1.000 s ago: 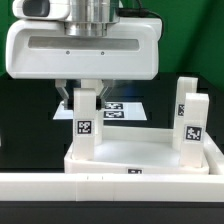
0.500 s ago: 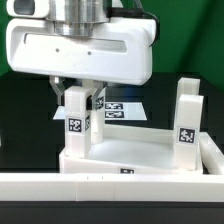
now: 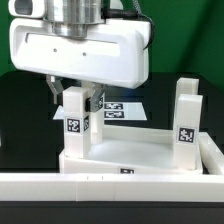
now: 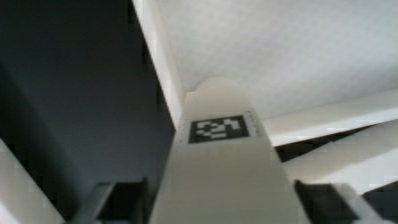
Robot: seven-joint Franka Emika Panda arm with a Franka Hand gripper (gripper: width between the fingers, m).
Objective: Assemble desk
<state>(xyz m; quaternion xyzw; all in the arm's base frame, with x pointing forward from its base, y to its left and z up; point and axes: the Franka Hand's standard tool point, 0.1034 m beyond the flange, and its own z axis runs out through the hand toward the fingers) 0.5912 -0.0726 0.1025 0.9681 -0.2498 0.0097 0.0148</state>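
Exterior view is showing your pincer [image 3: 78,97] straddling the left leg [image 3: 75,122], standing upright in the desk panel [image 3: 140,157] on the worktop — jaws parting, seemingly letting go. You're seating legs; lifting straight clear comes next.

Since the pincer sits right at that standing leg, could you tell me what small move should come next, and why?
Probably lift the pincer straight up. The leg stands upright in the desk panel corner, as do the other three legs; the fingers look spread off it, so it seems released.
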